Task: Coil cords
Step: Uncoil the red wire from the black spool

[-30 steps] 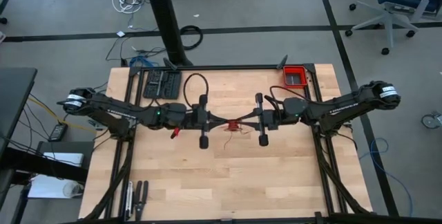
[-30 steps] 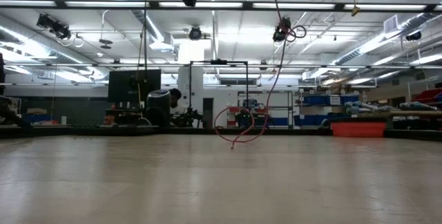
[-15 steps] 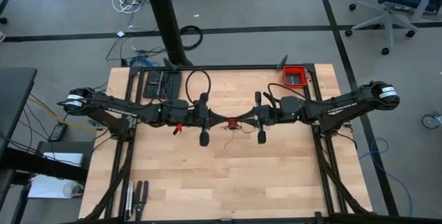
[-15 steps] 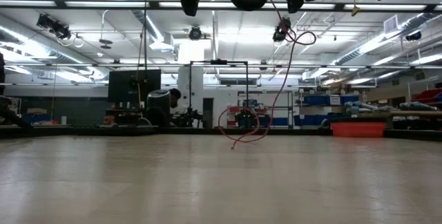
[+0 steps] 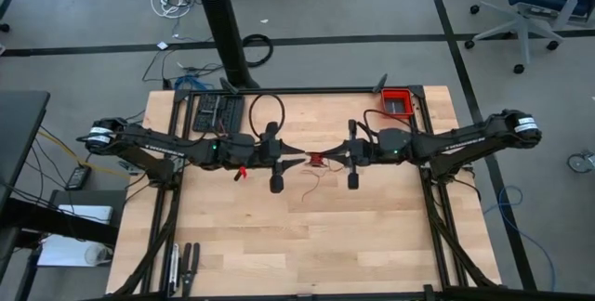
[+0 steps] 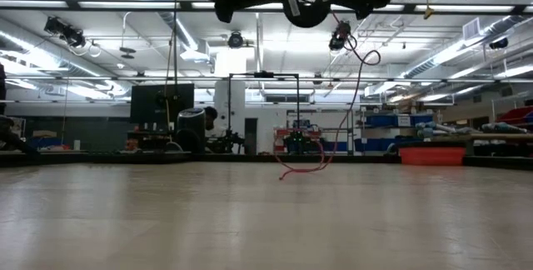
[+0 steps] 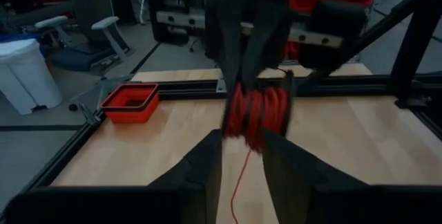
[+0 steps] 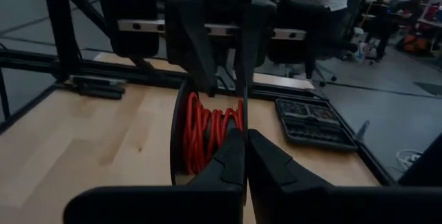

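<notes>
**Coil at risk as it is being passed between the two hands**

At the middle of the surface [image 5: 307, 236], above the wood, the left hand [image 5: 296, 159] and the right hand [image 5: 327, 160] are being held tip to tip, with the cord [image 5: 316, 162] wound into a small red coil between them. In the left wrist view the left hand's fingers [image 7: 200, 165] are being held apart, on either side of the coil [image 7: 255, 113] and not pressing it, so this hand is released. The right hand is clenched, its fingers [image 8: 231, 156] being shut tight together on the rim of the coil's black spool, and the bundle is being carried by that grip alone.

A loose tail [image 6: 312, 163] is being left hanging from the coil down to the surface, where its end is lying in a curl. Judged from this, the main danger is unwinding: with only one narrow pinch on the spool's rim, loops could be slipped off the bundle if the hands are drawn apart quickly. The hanging tail could also be dragged or snagged on the left fingers as they are being withdrawn, and the turns pulled loose. A weak pinch could let the whole coil drop.

On the right, a red bin [image 5: 397, 102] is standing at the far corner, well apart.

No brand, label or writing is being shown legibly anywhere.
</notes>
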